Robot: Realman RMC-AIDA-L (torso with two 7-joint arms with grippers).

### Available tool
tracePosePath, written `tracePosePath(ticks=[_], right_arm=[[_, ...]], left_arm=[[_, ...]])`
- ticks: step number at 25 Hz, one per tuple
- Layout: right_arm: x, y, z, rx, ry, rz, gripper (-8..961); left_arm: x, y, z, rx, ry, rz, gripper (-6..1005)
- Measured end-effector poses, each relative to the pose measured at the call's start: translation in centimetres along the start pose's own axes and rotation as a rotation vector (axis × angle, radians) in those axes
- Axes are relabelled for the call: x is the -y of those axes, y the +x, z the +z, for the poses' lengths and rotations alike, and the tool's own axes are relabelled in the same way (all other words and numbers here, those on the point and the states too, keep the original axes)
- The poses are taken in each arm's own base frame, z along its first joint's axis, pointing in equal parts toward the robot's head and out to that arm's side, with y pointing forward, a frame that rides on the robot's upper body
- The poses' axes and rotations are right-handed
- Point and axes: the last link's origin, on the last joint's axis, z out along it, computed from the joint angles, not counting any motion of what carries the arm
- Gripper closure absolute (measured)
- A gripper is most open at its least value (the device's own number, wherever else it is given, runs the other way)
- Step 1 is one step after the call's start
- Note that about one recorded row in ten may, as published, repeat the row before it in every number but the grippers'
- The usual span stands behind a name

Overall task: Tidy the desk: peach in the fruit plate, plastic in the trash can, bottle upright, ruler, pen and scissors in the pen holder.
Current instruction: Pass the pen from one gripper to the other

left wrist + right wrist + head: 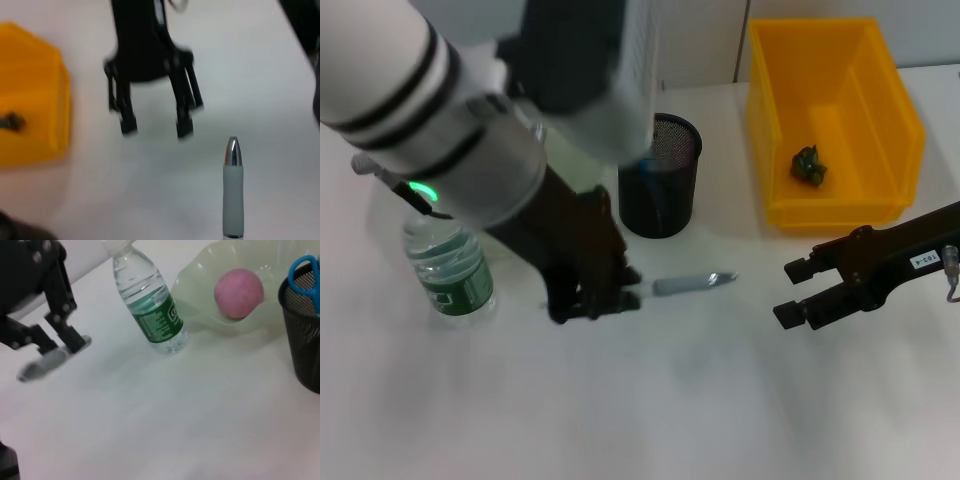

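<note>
One grey plastic pen (692, 283) held in the air above the white desk (650, 400) at 6 o'clock of one black mesh pen holder (660, 176), left gripper (595, 300) clamped around its middle, right gripper (798, 292) spread open at 3 o'clock, one upright clear water bottle (448, 265) at 9 o'clock.

White, matte surface (720, 400). Resting directly on it: water bottle (447, 268), upright, toward the left side; black mesh pen holder (660, 176) near the middle at the back, blue scissors (306, 276) standing inside; grey pen (693, 283) not on it but held above it in the left gripper, just in front of the pen holder; yellow bin (832, 120) at the back right, small dark green scrap (809, 166) on its floor; pale fruit plate (225, 285) behind the bottle, carrying a pink peach (238, 293).
</note>
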Motion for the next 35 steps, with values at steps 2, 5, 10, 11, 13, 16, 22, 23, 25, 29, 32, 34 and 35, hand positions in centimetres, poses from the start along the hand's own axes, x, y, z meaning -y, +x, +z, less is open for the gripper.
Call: tracePosePath(ticks=[2, 5, 10, 11, 13, 16, 22, 23, 25, 29, 32, 34, 35], right_arm=[[-0.1, 0.0, -0.1, 0.004, -0.004, -0.009, 114], [-0.1, 0.0, -0.3, 0.007, -0.001, -0.015, 114], [-0.2, -0.1, -0.6, 0.022, -0.002, -0.031, 114], [-0.2, -0.1, -0.6, 0.026, -0.003, -0.034, 114], [-0.3, -0.1, -0.6, 0.031, -0.008, -0.037, 114], [-0.4, -0.1, -0.5, 0.034, -0.013, -0.044, 115], [-0.6, -0.4, -0.3, 0.066, -0.025, -0.068, 115], [-0.6, -0.4, -0.3, 0.077, -0.027, -0.072, 115], [-0.8, -0.4, -0.3, 0.106, -0.031, -0.082, 115], [-1.3, 0.0, -0.6, 0.228, -0.037, -0.113, 115], [-1.6, 0.5, -0.1, 0.273, -0.011, -0.16, 114], [-1.7, 0.7, 0.2, 0.298, 0.026, -0.204, 114], [-1.7, 0.7, 0.2, 0.298, 0.026, -0.204, 114]], left_arm=[[0.2, 0.0, -0.6, -0.071, -0.01, -0.039, 867], [0.5, -0.3, -1.4, -0.178, -0.031, -0.108, 867], [1.0, -1.0, -2.6, -0.32, -0.057, -0.247, 867], [1.0, -1.1, -2.8, -0.338, -0.058, -0.273, 867], [1.1, -1.4, -3.1, -0.367, -0.062, -0.334, 867], [1.3, -1.8, -3.5, -0.397, -0.066, -0.427, 867], [1.4, -2.9, -4.0, -0.452, -0.106, -0.619, 866], [1.5, -3.6, -4.0, -0.471, -0.128, -0.71, 866], [1.6, -4.0, -4.0, -0.479, -0.14, -0.753, 866], [1.2, -5.7, -3.9, -0.49, -0.204, -0.936, 866], [1.1, -6.4, -3.1, -0.462, -0.237, -1.022, 866], [1.2, -6.9, -2.7, -0.459, -0.249, -1.063, 866], [1.2, -6.9, -2.7, -0.459, -0.249, -1.063, 866]])
